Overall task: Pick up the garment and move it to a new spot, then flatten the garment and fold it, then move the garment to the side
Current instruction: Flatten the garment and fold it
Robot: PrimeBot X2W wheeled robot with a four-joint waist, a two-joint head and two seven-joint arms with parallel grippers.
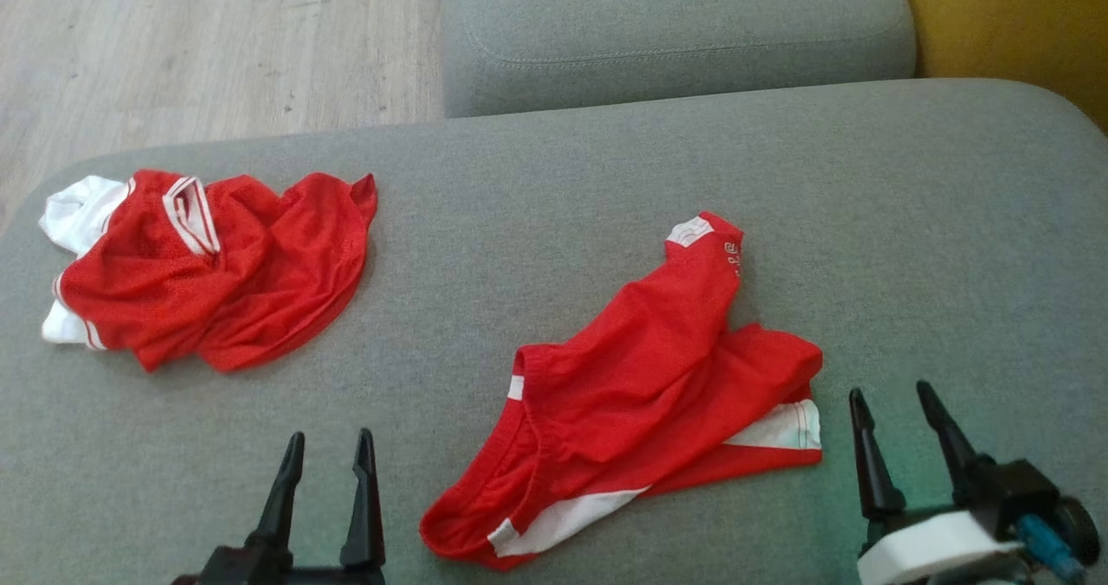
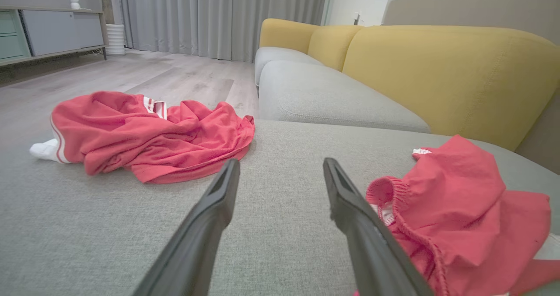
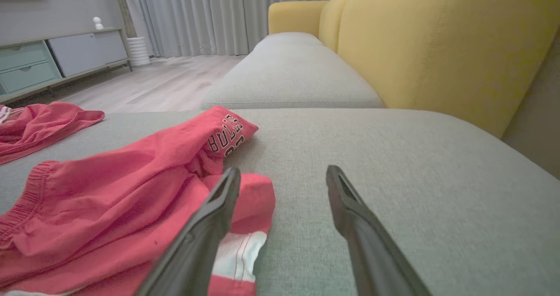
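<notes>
A red garment [image 1: 640, 369], a pair of shorts with white trim, lies crumpled on the grey sofa seat [image 1: 606, 161] between my two grippers. My left gripper [image 1: 331, 438] stands open to its left, holding nothing, and the shorts [image 2: 459, 208] sit just right of its fingers in the left wrist view. My right gripper [image 1: 891, 392] is open just beyond the shorts' right edge. In the right wrist view the shorts [image 3: 109, 191] lie left of and partly under its left finger [image 3: 218, 208]. A second red garment [image 1: 216, 265], a jersey with white trim, lies bunched at the seat's far left.
The jersey [image 2: 144, 138] sits near the seat's left edge, with wood floor [image 1: 173, 40] beyond. A second grey cushion [image 1: 675, 31] adjoins at the back. The yellow backrest [image 3: 437, 46] rises on the right. Bare seat lies right of the shorts.
</notes>
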